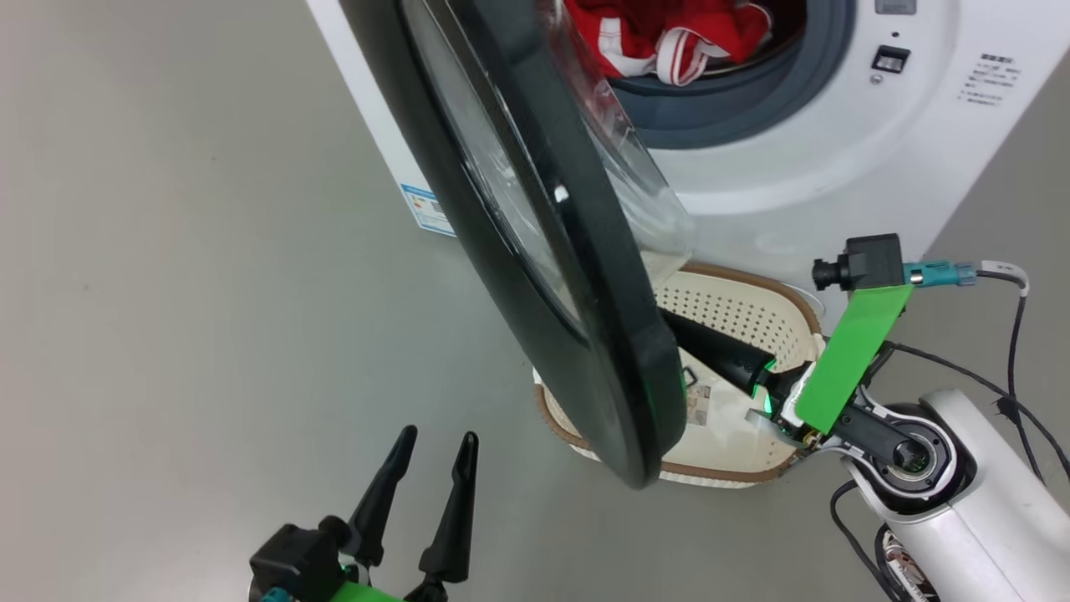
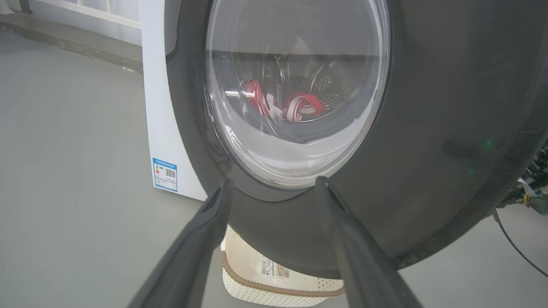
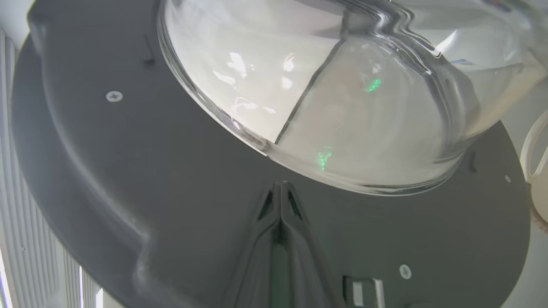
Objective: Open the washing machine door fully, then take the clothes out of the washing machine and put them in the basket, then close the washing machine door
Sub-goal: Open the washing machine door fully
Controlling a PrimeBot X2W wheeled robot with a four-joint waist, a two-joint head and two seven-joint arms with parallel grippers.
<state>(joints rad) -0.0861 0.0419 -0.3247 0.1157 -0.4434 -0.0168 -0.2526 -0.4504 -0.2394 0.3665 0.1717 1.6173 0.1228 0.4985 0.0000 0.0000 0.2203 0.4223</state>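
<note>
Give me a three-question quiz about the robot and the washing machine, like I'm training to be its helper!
1. True or false: the left pincer is shut.
2. Where are the red clothes? A: on the floor. B: inside the washing machine. C: in the left pincer.
3. Which pincer reaches behind the washing machine door, above the basket?
Key: 1. False, its fingers stand apart. 2. B. 3. The right pincer, which is shut.
</note>
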